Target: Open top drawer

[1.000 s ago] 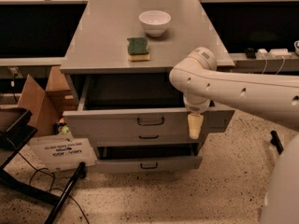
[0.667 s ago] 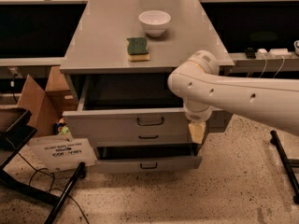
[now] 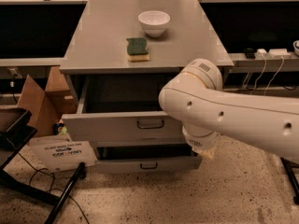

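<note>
With the top drawer (image 3: 112, 127) pulled out, the gripper (image 3: 203, 151) (partly open; load cannot be told) at lower right risks striking its front corner.

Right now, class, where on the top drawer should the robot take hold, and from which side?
The bar handle centred on the front of the top drawer, approached from the front, since the bar lies horizontal on that panel. The gripper hangs by its right corner.

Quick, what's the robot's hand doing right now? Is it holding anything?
Gripper: hangs low by the right end of the pulled-out top drawer; partly open; whether it is holding something cannot be told.
</note>
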Controlling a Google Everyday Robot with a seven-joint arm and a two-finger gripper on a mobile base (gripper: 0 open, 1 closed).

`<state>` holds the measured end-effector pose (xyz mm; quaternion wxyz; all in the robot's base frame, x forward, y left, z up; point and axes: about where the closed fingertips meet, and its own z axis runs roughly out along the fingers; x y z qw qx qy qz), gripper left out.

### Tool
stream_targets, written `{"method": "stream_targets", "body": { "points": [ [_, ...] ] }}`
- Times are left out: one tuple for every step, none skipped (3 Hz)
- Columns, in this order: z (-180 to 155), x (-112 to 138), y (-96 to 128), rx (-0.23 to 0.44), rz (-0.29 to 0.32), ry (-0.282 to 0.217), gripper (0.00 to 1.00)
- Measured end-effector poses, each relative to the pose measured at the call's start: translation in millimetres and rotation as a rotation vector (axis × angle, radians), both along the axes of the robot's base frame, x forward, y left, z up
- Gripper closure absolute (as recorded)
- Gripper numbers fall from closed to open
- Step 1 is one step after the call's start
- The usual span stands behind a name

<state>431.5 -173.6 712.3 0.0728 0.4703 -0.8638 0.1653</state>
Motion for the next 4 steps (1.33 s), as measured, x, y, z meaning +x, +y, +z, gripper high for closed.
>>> {"method": "stream_targets", "body": {
  "points": [
    [3,-3,1,0.003,-0.008,-0.006,0.69],
    [10,15,-4,0.023,0.039,-0.058,0.46],
    [26,49,-6,0.049,0.137,-0.124,0.23],
    [35,90,-7,0.088,0.232,-0.156,0.01]
  ]
}}
